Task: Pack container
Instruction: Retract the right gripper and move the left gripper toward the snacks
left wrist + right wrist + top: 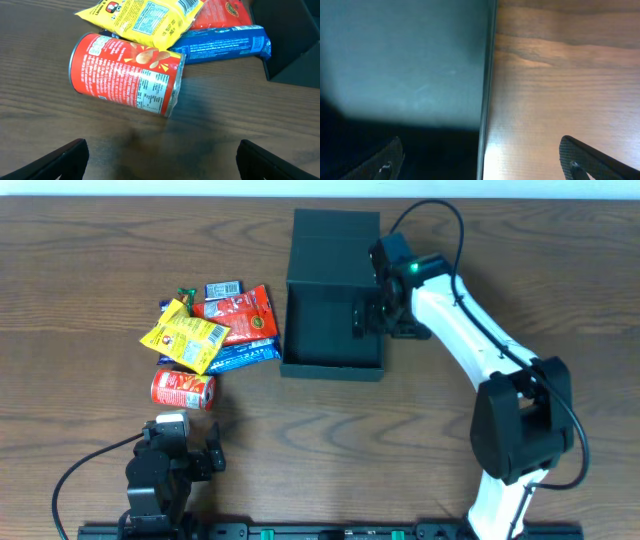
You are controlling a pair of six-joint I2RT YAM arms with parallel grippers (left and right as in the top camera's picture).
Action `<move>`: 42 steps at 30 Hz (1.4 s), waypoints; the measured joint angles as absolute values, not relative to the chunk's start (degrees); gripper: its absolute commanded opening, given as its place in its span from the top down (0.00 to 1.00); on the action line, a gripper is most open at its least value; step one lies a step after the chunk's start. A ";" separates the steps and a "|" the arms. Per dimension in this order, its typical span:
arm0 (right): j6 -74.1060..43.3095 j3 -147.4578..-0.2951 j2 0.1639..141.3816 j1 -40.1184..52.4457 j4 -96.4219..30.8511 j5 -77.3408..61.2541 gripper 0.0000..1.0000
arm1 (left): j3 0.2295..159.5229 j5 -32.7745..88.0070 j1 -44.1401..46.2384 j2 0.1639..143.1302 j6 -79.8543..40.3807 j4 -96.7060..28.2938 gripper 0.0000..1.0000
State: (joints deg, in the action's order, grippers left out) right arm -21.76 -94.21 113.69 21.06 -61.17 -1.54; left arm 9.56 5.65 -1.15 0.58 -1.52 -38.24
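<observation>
container [332, 370]: lid open, on the table
right gripper [370, 317]: fingers wide apart, one each side of the container's wall, holding nothing
left gripper [162, 160]: wide apart, empty, near red can [126, 75]

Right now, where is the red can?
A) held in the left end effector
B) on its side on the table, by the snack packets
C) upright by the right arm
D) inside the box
B: the can lies on its side on the table, next to the yellow packet, outside the box and ahead of the open left end effector.
</observation>
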 measured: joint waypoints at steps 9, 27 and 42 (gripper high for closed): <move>-15.77 -101.80 89.25 21.06 -68.36 -1.76 0.01 | 9.56 5.65 -1.15 0.58 -1.52 -38.24 0.05; -11.86 -78.52 66.50 21.06 -78.39 -3.16 0.01 | 9.56 9.93 -1.15 0.58 -11.44 -38.44 0.05; -11.75 -73.91 58.85 21.06 -72.53 -13.76 0.01 | 10.81 25.34 -1.13 0.99 -35.97 -23.75 0.04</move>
